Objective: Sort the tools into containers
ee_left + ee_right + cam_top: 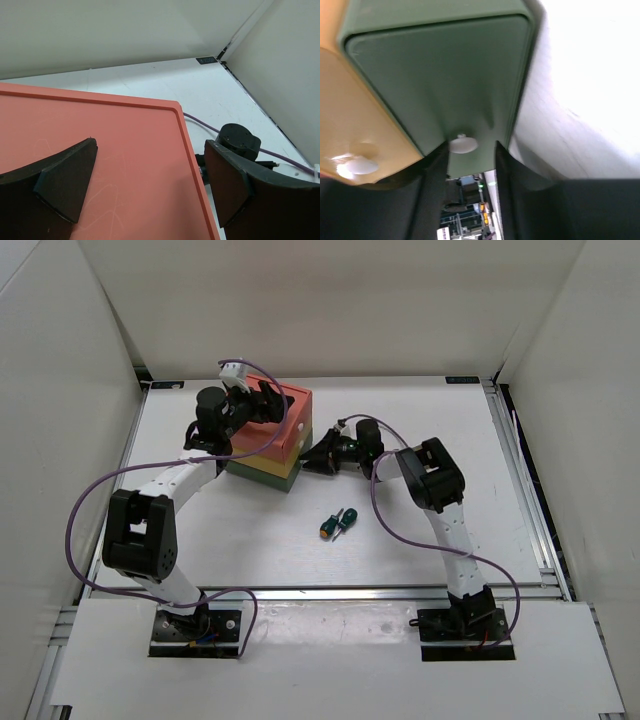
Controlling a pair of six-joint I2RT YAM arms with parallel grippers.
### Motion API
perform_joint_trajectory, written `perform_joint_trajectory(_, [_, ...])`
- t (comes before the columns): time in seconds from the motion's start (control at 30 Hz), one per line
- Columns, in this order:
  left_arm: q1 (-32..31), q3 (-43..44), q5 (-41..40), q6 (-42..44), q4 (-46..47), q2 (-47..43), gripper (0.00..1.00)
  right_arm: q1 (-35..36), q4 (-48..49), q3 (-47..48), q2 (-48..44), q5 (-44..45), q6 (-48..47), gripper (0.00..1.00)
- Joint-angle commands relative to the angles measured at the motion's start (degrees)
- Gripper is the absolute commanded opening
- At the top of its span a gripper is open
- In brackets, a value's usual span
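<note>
while our right hand [466, 167] stands spread around the white knob [463, 144] of the dark green drawer [440, 75], we judge that small, slick stub the place to pinch; our left hand [145, 185], spread too, sits over the salmon-red box [125, 145]; two screwdrivers [344, 519] lie on the tabletop [450, 440]

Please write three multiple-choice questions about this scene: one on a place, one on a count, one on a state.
1. Which drawer's knob sits within the right gripper? A salmon; B yellow; C dark green drawer.
2. How many screwdrivers lie on the table? A one; B two; C four.
3. The left gripper is: A open; B shut on pliers; C shut on a knob.
Key: 1 C, green front behind the knob; 2 B, green and orange handles; 3 A, fingers apart over the salmon box.
</note>
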Motion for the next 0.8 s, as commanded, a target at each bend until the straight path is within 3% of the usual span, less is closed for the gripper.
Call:
perform_joint_trajectory(0.0, [-0.9, -6.1, 2.6, -5.8, -19.9, 5.7, 0.99, 1.8, 7.9, 2.5, 2.9, 5.0, 5.0, 0.42])
perform_joint_trajectory(0.2, [-1.3, -6.9, 3.0, -6.3, -19.6, 5.7, 0.99, 2.3, 20.1, 4.4, 6.6, 5.3, 14.1, 0.27])
perform_joint_trajectory(0.3, [-2.2, -7.0, 2.8, -6.1, -19.6, 5.7, 0.99, 2.6, 21.7, 4.5, 6.6, 5.6, 15.6, 0.21])
perform_joint_trajectory(0.4, [-2.7, -7.0, 2.8, -6.2, -19.5, 5.7, 0.99, 2.3, 22.7, 3.8, 6.3, 5.5, 15.9, 0.10])
perform_joint_trajectory(0.43, [-2.7, -7.0, 2.9, -6.3, -19.5, 5.7, 0.99, 2.5, 23.1, 3.4, 6.1, 5.6, 15.9, 0.02])
perform_joint_trajectory(0.77, [-1.3, -6.3, 2.6, -4.6, -21.0, 4.7, 0.99, -0.2, 27.8, -8.7, 0.0, 7.2, 15.4, 0.00])
